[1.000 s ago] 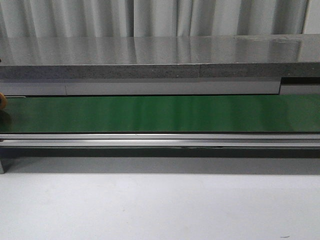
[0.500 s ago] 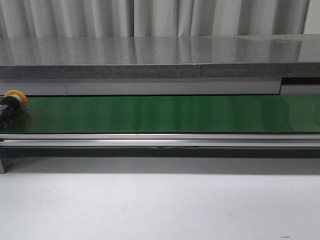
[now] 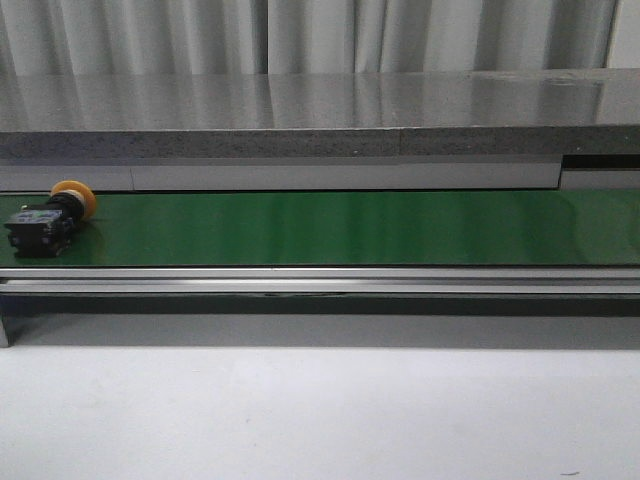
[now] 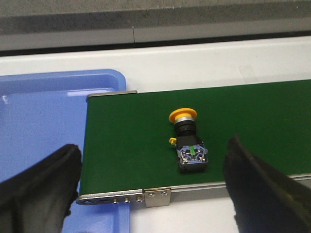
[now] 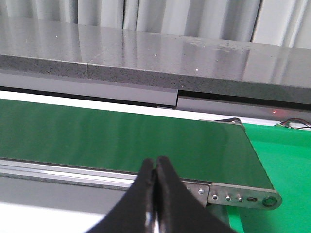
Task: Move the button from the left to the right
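Past the pale matte bench (image 3: 320, 420), the button (image 3: 52, 220), round orange cap on a blocky black body, lies at the smooth green belt's (image 3: 350, 228) left end, left pincer (image 4: 150, 187) spread wide, right pincer (image 5: 155, 187) clenched empty, polished grey slab (image 3: 320, 110) behind.

— Where's the button (image 3: 48, 220)?
— Lying on its side at the left end of the green belt (image 3: 350, 228); yellow-orange round head facing the far edge; dark blocky body with a green mark toward the near rail
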Controlling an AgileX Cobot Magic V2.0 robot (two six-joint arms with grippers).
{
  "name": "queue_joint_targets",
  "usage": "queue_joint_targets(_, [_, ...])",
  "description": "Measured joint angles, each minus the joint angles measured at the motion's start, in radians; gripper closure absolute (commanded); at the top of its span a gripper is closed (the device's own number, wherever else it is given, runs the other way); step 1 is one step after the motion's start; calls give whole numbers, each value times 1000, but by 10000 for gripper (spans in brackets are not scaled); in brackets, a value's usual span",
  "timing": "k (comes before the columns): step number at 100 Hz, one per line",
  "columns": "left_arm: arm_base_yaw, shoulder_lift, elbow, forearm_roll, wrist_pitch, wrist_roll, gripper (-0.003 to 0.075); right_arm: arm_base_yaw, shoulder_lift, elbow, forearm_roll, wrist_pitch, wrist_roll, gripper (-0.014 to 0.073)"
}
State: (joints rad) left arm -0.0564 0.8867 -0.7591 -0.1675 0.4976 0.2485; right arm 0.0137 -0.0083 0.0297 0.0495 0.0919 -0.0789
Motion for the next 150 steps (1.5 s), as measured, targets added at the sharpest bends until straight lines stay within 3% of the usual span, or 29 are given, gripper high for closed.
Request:
queue_joint_targets(20, [0, -272, 218, -35, -133, 0, 151, 0, 0, 0, 0, 0, 0, 662])
queue_joint_targets(43, [0, -497, 374, -41, -191, 0, 151, 0, 0, 0, 0, 0, 0, 662])
queue_joint_targets(63, [0, -540, 452, -41, -314, 0, 151, 0, 0, 0, 0, 0, 0, 662])
queue_joint_targets(89, [0, -542, 462, -41, -341, 0, 163, 0, 0, 0, 0, 0, 0, 662])
queue_joint_targets(106, [0, -542, 462, -41, -335, 0, 311, 0, 0, 0, 0, 0, 0, 662])
queue_joint_targets(133, [0, -542, 466, -41, -314, 0, 717, 0, 0, 0, 0, 0, 0, 662])
queue_joint_targets(150, [0, -542, 466, -41, -319, 0, 715, 0, 0, 0, 0, 0, 0, 662])
